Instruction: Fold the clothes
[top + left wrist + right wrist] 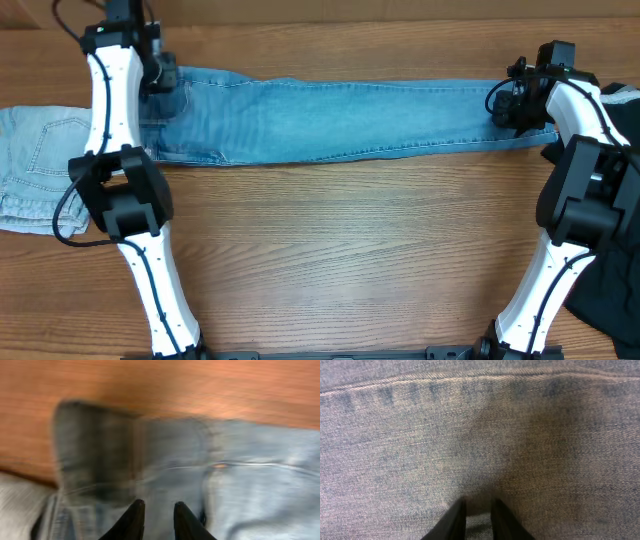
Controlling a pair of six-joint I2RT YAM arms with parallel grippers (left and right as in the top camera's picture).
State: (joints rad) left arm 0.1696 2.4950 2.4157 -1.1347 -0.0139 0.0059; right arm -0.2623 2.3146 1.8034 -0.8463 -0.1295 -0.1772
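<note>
The medium-blue jeans point(350, 120) lie stretched flat in a long band across the far side of the table, waist at the left and leg ends at the right. My left gripper point(160, 75) is at the waist end. In the blurred left wrist view its fingers point(157, 507) are closed to a narrow gap with the denim point(250, 485) below them. My right gripper point(505, 105) is at the leg end. In the right wrist view its fingers point(476, 505) are slightly apart over the denim point(480, 435), which fills the frame.
Paler light-blue jeans point(35, 165) lie folded at the left edge, touching the waist end; they also show in the left wrist view point(20, 505). A black garment point(610, 290) lies at the right edge. The wooden table point(350, 250) spreads in front.
</note>
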